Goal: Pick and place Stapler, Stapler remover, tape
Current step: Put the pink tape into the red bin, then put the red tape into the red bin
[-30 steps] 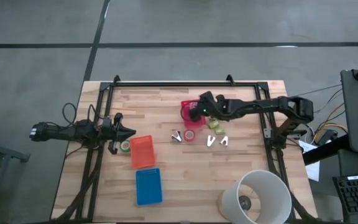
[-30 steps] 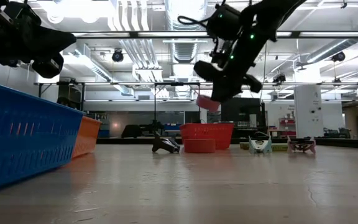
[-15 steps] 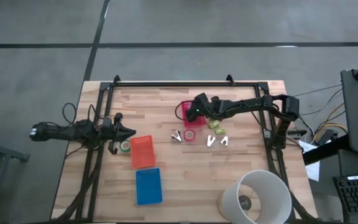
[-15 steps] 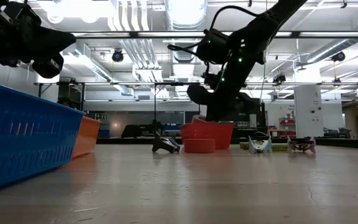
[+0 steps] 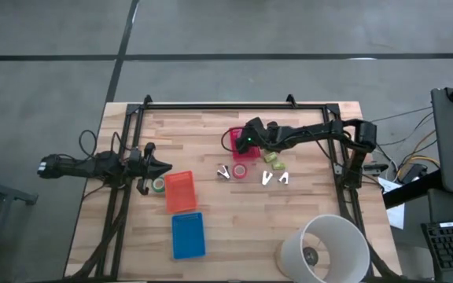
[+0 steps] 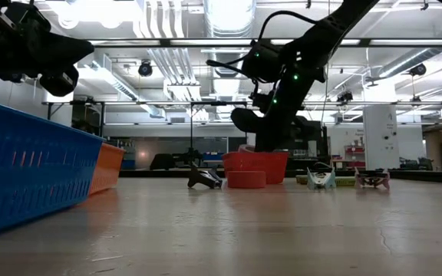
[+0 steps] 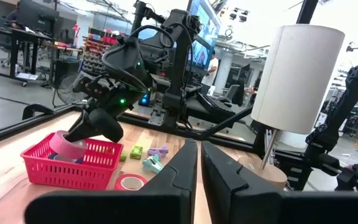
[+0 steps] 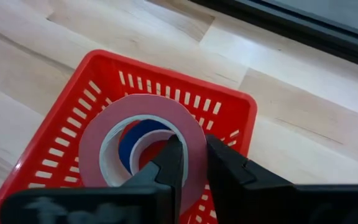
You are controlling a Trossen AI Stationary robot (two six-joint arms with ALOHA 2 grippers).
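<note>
My right gripper [image 8: 193, 144] hovers over the red basket [image 5: 233, 137] near the table's middle, shut on a pink tape roll [image 8: 114, 137]. A blue roll [image 8: 135, 138] lies in the basket beneath it. A red roll [image 5: 240, 170] lies flat on the table next to the dark staple remover [image 5: 223, 172]. Two white pieces [image 5: 274, 179] and green bits [image 5: 272, 158] lie right of them. My left gripper [image 5: 162, 167] waits shut at the left edge, above a green roll [image 5: 158, 185]. My right gripper holds the pink roll by its wall [image 8: 194, 134], one finger [image 8: 171, 163] inside the ring's hole and the other [image 8: 221, 167] outside. The fingers come from above, slanting down from the table's right. The roll hangs tilted, its lower part below the basket's rim [image 7: 55, 152].
An orange basket [image 5: 181, 191] and a blue basket [image 5: 188, 235] stand near the left gripper toward the near edge. A big white cylinder [image 5: 325, 247] stands at the near right corner. Black frame rails [image 5: 234, 106] run along the table's sides.
My right gripper has come down and slightly toward the table's left, carrying the pink roll from above the red basket into its opening. For the last half second it has barely moved. The left arm has kept still.
</note>
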